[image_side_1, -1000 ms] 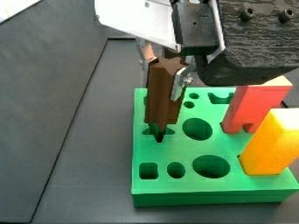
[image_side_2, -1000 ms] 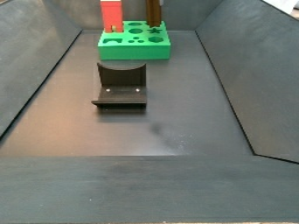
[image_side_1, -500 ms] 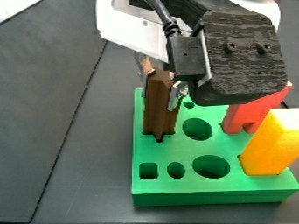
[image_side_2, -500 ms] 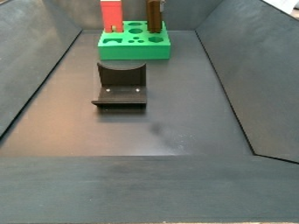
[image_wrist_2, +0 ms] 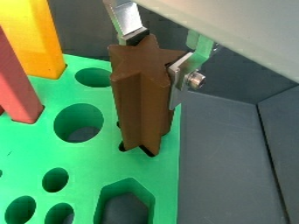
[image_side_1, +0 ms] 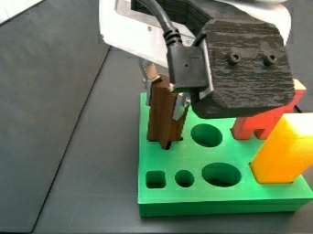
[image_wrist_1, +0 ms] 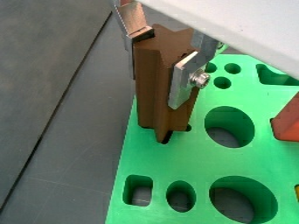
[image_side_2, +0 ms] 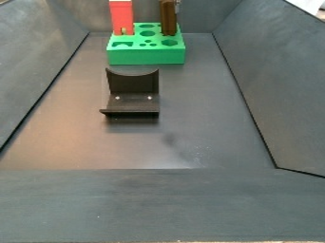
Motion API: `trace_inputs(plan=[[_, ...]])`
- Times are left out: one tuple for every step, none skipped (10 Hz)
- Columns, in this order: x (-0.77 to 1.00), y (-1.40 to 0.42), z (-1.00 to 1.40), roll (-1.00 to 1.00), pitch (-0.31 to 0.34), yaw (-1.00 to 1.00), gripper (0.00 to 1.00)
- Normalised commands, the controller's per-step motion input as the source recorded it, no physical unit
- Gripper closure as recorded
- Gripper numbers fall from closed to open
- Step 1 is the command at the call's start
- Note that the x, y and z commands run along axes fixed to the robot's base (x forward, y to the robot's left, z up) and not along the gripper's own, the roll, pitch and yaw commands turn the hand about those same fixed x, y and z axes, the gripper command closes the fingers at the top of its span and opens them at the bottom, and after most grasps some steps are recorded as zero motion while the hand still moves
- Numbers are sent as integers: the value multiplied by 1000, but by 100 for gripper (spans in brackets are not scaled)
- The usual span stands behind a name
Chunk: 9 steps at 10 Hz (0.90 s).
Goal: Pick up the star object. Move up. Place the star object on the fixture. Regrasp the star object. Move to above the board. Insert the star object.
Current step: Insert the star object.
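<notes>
Insert step underway: end effector (image_wrist_1: 162, 59) clamped on the star object (image_wrist_1: 159, 87), upright, tip on top of the star hole of the board (image_wrist_1: 239, 206), not yet lined up. Next I'd line it up, push straight down, then release.

Claw (image_wrist_1: 163, 54) sits over the board's (image_wrist_1: 198, 162) edge, its plates flanking the upright star object (image_wrist_1: 159, 83) whose lower end is on top of the star hole. Red block (image_side_1: 262, 117) and yellow-orange block (image_side_1: 280, 146) stand upright on the board's opposite side, blocking approach there. Floor (image_side_2: 165, 133) is open past the fixture (image_side_2: 131, 95), which sits just beside the board.
</notes>
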Motion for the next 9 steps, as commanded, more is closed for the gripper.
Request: trace_inputs(plan=[[0,0,0,-47,-7,-80,100],[0,0,-26,-31,0,0,100],[0,0,-200,-57,-19,-71,100],[-6,-9,-463,-93,-80,-111,100],[-34,0,-546,-97,-94,-129,100],[-37,-14,-649,-81,-84,-143,100],[-46,-20,-609,-101,-83,-180,100],[-69,0,-483,-60,-54,-143,100],[0,0,-417,-44,-19,-120,100]])
